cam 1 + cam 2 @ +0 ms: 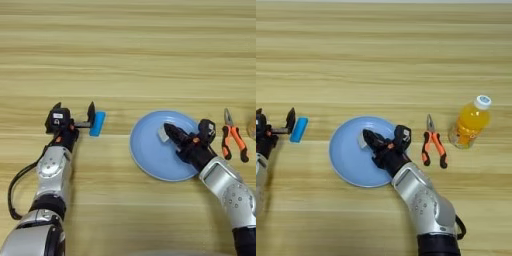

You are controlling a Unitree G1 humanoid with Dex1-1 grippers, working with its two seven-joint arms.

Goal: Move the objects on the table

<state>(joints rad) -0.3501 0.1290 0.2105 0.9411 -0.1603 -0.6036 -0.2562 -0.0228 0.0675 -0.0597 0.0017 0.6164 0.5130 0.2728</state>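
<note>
Over the round blue plate [150, 155], a tiny grey-silver block [162, 132] is held in the fingers of my right gripper [189, 132]. That gripper hovers over the plate's right part, closed on the block. The orange-and-black pliers [233, 141] lie on the table [128, 60] right of the plate, nose pointing away from me. At the left, my left gripper [73, 113] is open, and a small blue block [97, 123] lies just right of its right finger.
An orange drink bottle [471, 122] with a white cap stands right of the pliers. A black cable [17, 187] loops beside my left forearm.
</note>
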